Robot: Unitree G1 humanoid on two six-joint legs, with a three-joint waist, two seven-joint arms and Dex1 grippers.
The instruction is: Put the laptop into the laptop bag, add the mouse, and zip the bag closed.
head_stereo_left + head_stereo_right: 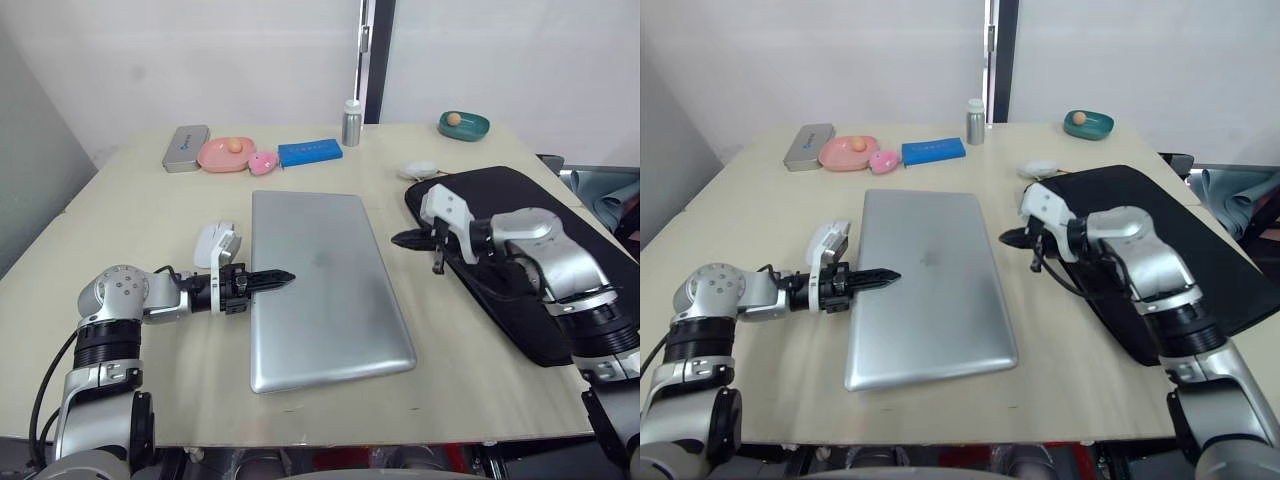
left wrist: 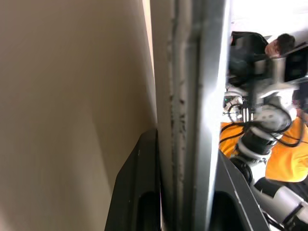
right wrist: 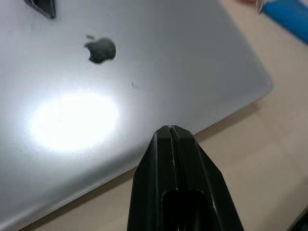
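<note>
The silver-grey laptop (image 1: 325,290) lies shut in the middle of the table, its left edge held up. My left gripper (image 1: 281,277) reaches in from the left and is shut on the laptop's left edge (image 2: 185,96), which sits between its two black fingers (image 2: 132,192). My right gripper (image 1: 403,240) is shut with nothing in it, its tip (image 3: 171,131) hovering just off the laptop's right edge. The black laptop bag (image 1: 505,190) lies flat at the right under my right arm. The white mouse (image 1: 418,169) rests on the table by the bag's far left corner.
Along the back stand a grey tin case (image 1: 186,148), a pink dish with an egg (image 1: 225,153), a pink toy (image 1: 263,162), a blue box (image 1: 310,152), a silver bottle (image 1: 351,122) and a green dish (image 1: 463,125). A person in orange (image 2: 288,159) is off to the right.
</note>
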